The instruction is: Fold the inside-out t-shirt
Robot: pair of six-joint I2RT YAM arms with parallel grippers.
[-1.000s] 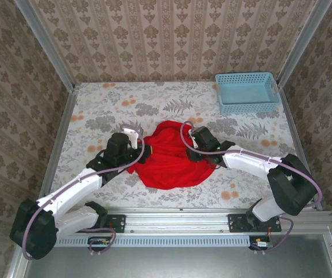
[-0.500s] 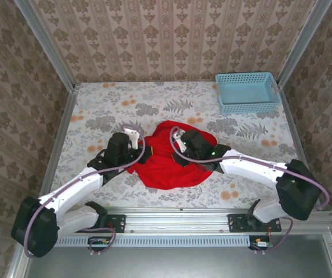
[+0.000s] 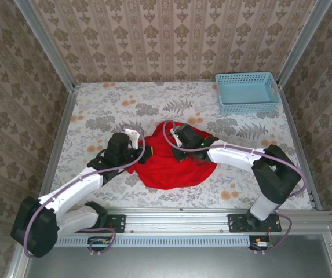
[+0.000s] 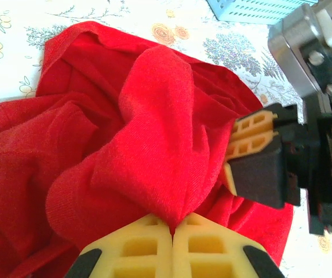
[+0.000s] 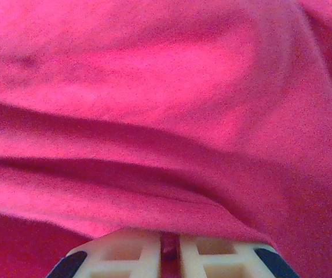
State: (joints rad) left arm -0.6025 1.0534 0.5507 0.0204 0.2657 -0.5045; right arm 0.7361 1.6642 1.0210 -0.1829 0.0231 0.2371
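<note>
The inside-out t-shirt point(image 3: 171, 165) is a crumpled bright red heap in the middle of the table. My left gripper point(image 3: 141, 155) sits at its left edge, shut on a raised fold of red cloth point(image 4: 154, 127) that rises from between the yellow fingertips point(image 4: 172, 229). My right gripper point(image 3: 176, 142) is over the shirt's upper middle. In the left wrist view it point(image 4: 230, 152) pokes into the cloth from the right. Seen from the right wrist, its fingers point(image 5: 170, 246) are nearly together with red cloth point(image 5: 154, 116) showing in the narrow gap.
A light-blue basket point(image 3: 248, 92) stands at the back right corner, its edge also in the left wrist view point(image 4: 252, 8). The floral tablecloth point(image 3: 96, 110) is bare around the shirt. Metal rails and patterned walls bound the table.
My right gripper has slid left across the shirt and nearly closed. The left gripper has kept its grip and place.
</note>
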